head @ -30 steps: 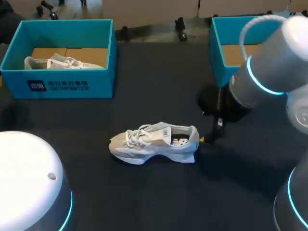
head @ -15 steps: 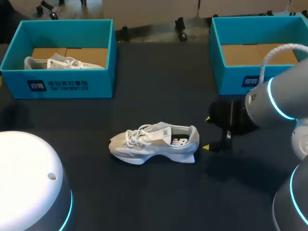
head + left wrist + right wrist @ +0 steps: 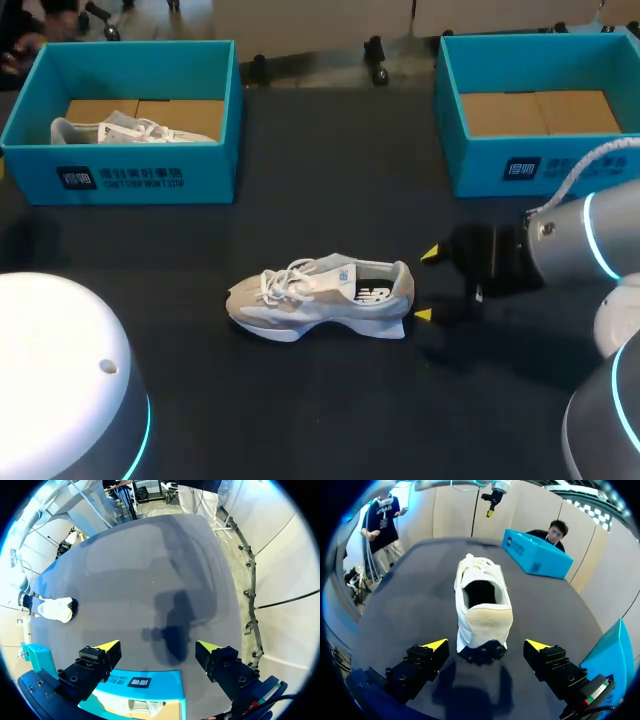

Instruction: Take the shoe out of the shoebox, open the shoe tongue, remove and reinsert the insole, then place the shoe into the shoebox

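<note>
A white and beige sneaker [image 3: 320,298] lies upright on the dark table, toe to the left. My right gripper [image 3: 426,285] sits tilted just behind its heel, open, one yellow tip on each side. In the right wrist view the sneaker [image 3: 482,605] points away from the right gripper [image 3: 486,645], its heel between the spread fingers without touching them, and its dark inside shows. My left gripper [image 3: 157,647] hangs open above the table beside the left shoebox [image 3: 150,682]; the sneaker [image 3: 56,609] shows small and far off there.
The left teal shoebox [image 3: 150,175] holds a second white shoe [image 3: 130,130]. The right teal shoebox [image 3: 500,165] at the back right shows only its cardboard floor. My left arm's white base [image 3: 60,380] fills the near left corner.
My right arm has swung down. Its gripper has turned a little, still tilted behind the heel, staying open. The sneaker has not moved.
</note>
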You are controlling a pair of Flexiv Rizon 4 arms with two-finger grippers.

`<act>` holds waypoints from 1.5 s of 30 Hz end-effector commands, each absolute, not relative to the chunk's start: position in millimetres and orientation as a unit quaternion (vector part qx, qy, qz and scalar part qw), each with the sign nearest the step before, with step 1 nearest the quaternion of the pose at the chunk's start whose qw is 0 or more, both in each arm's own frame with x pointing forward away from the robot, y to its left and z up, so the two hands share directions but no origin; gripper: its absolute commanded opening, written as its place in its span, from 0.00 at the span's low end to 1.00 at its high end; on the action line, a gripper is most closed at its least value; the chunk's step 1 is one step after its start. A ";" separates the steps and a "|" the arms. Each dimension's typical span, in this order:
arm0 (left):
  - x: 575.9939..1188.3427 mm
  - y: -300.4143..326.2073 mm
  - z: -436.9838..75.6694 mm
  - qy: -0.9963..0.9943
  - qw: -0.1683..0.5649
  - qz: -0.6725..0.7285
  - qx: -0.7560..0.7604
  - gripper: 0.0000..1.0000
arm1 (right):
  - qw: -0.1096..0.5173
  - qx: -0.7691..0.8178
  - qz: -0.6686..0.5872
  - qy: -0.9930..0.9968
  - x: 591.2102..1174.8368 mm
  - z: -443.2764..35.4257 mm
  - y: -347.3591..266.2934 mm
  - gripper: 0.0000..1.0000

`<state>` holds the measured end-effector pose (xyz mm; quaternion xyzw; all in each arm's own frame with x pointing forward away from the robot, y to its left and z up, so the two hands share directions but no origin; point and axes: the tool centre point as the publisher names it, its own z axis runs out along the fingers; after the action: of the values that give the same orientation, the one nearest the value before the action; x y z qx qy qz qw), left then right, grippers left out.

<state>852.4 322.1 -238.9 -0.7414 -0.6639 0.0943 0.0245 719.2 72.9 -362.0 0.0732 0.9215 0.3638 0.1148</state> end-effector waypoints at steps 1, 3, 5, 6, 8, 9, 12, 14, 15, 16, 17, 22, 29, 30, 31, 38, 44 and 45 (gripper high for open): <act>851.2 321.7 -238.8 -0.664 0.024 0.092 -0.742 1.00 | 0.122 0.070 0.412 0.900 721.4 -375.4 78.4 1.00; 851.2 321.7 -238.8 -0.664 0.024 0.092 -0.742 1.00 | 0.122 0.071 0.418 0.897 721.8 -378.7 78.3 1.00; 851.2 321.7 -238.8 -0.664 0.024 0.092 -0.742 1.00 | 0.118 0.069 0.422 0.896 722.6 -381.2 80.1 1.00; 851.2 321.7 -238.8 -0.664 0.024 0.092 -0.742 1.00 | 0.116 0.066 0.424 0.896 723.0 -382.4 81.3 1.00; 851.2 321.7 -238.8 -0.664 0.024 0.092 -0.742 1.00 | 0.113 0.065 0.426 0.895 723.5 -384.3 83.0 1.00; 851.2 321.7 -238.8 -0.664 0.024 0.092 -0.742 1.00 | 0.112 0.065 0.427 0.895 723.9 -385.1 83.9 1.00; 851.2 321.7 -238.8 -0.664 0.024 0.092 -0.742 1.00 | 0.109 0.065 0.431 0.893 724.8 -388.5 85.2 1.00; 851.2 321.7 -238.8 -0.664 0.024 0.092 -0.742 1.00 | 0.106 0.065 0.434 0.892 727.0 -391.5 86.9 1.00; 851.2 321.7 -238.8 -0.664 0.024 0.092 -0.742 1.00 | 0.105 0.065 0.435 0.892 728.1 -392.2 88.4 1.00; 851.2 321.7 -238.8 -0.664 0.024 0.092 -0.742 1.00 | 0.105 0.064 0.435 0.892 729.0 -392.7 90.5 1.00; 851.2 321.7 -238.8 -0.664 0.024 0.092 -0.742 1.00 | 0.104 0.063 0.436 0.892 729.8 -393.3 92.2 1.00; 851.2 321.7 -238.8 -0.664 0.024 0.092 -0.742 1.00 | 0.100 0.061 0.442 0.889 731.9 -397.7 98.0 1.00; 851.2 321.7 -238.8 -0.664 0.024 0.092 -0.742 1.00 | 0.093 0.059 0.450 0.886 733.8 -403.4 108.7 1.00; 851.2 321.7 -238.8 -0.664 0.024 0.092 -0.742 1.00 | 0.093 0.059 0.450 0.886 734.3 -404.3 109.6 1.00; 851.2 321.7 -238.8 -0.664 0.024 0.092 -0.742 1.00 | 0.093 0.059 0.451 0.886 734.8 -405.1 110.7 1.00; 851.2 321.7 -238.8 -0.664 0.024 0.092 -0.742 1.00 | 0.086 0.055 0.455 0.885 737.5 -411.1 121.6 1.00; 851.2 321.7 -238.8 -0.664 0.024 0.092 -0.742 1.00 | 0.078 0.055 0.458 0.884 738.9 -417.6 128.9 1.00; 851.2 321.7 -238.8 -0.664 0.024 0.092 -0.742 1.00 | 0.078 0.055 0.459 0.884 739.5 -418.7 129.3 1.00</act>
<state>852.4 322.1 -238.9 -0.7414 -0.6640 0.0943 0.0245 735.3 122.9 -413.8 0.0541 0.8827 0.4602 0.0775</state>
